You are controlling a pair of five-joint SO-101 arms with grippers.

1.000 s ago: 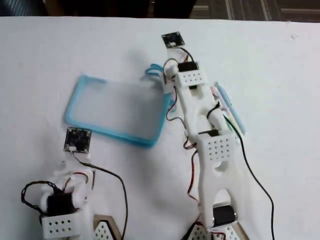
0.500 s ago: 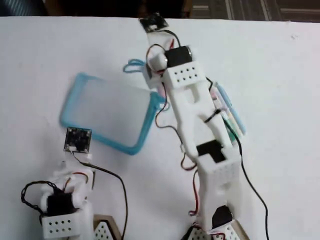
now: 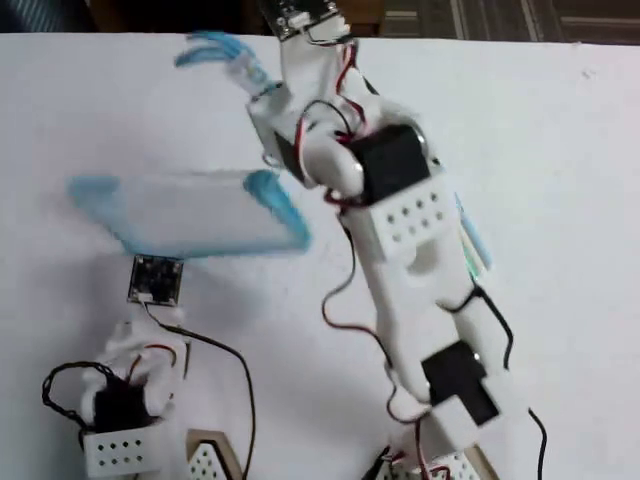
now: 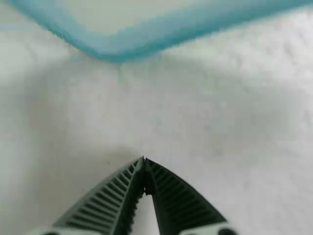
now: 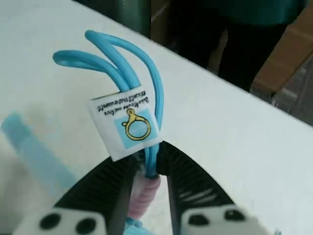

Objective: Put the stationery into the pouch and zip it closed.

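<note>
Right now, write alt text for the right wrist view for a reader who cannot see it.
The right gripper is shut on a looped blue cord carrying a white tag, with a pink piece between its jaws. Beneath it lie the white table and a blue edge of the pouch.

Beside your right pincer [image 5: 152, 164] the pouch [image 3: 185, 212] was only a blur; ahead of your left pincer [image 4: 143, 169] the edge cut it off. Behind the right pincer, its arm [image 3: 400, 215] hid most stationery [image 3: 472, 240].
</note>
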